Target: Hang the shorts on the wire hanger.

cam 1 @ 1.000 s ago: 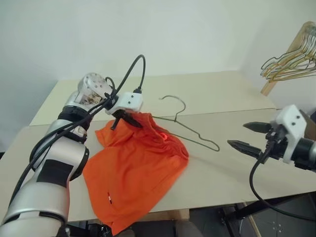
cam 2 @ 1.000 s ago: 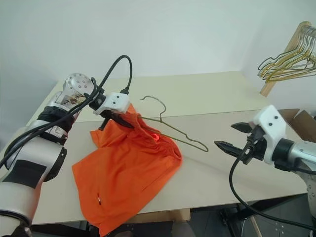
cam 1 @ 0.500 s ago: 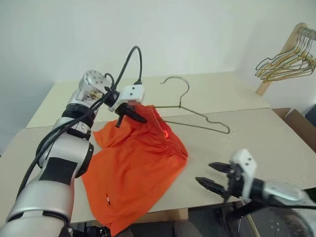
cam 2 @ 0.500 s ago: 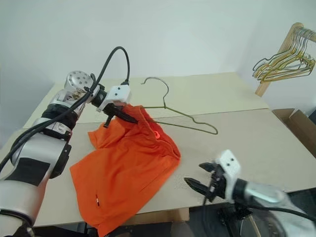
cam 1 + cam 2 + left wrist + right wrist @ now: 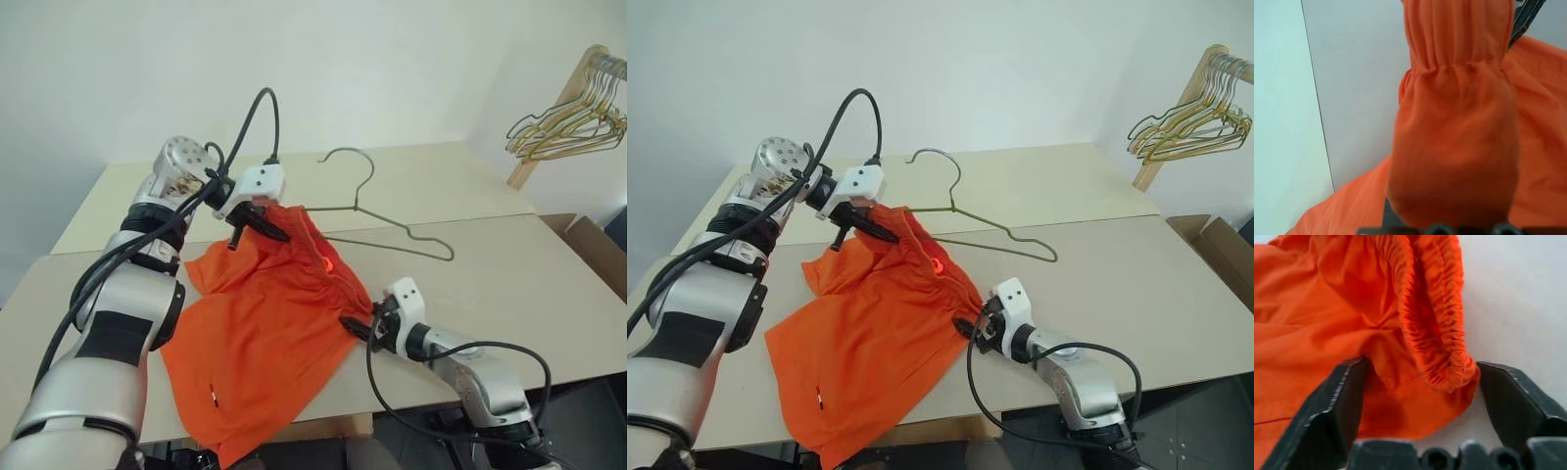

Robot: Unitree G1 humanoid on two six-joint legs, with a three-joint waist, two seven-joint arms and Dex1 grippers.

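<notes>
Shorts of bright orange thin fabric lie spread across the middle and lower left of the head views on the pale beige table, one leg hanging toward the bottom edge. Their gathered elastic waistband runs along the upper right side of the cloth. The left gripper, in the upper left of centre, is closed tight on the waistband's upper end and lifts that corner off the table; in the left wrist view the orange fabric drapes over and covers its fingers. The right gripper, low and right of centre, has its jaws wide apart around the waistband's lower end: in the right wrist view the two black fingers flank the bunched corner, neither yet pressing it. A tiny white mark shows near the leg hem at lower left. The thin grey-silver wire hanger, triangular with a small hook, sits just right of the left gripper, one end at the raised waistband corner. Bunched gold and grey hangers hang on a wooden rod at the upper right.
</notes>
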